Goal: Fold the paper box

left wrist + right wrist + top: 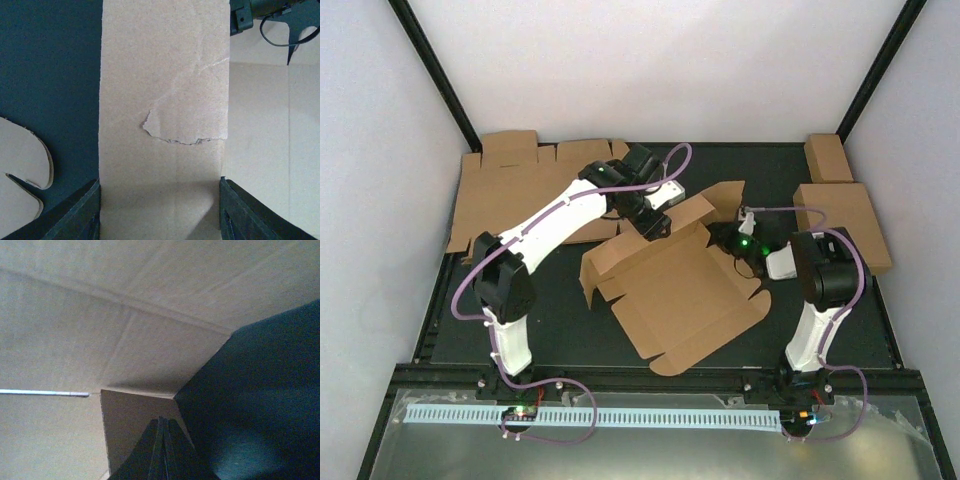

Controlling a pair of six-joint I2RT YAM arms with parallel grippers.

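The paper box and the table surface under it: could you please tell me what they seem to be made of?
The paper box: plain brown cardboard, matte; a top layer has peeled, leaving a ragged fibrous edge. The table surface: dark, matte, faintly grainy, probably a rubber or fabric mat, though the look leaves that open.

My paper box is plain brown, unprinted. The desk under it is black. My arms are white, their cables purple.

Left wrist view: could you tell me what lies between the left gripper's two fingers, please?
A flap of the plain brown cardboard paper box spans that gap, in that view.
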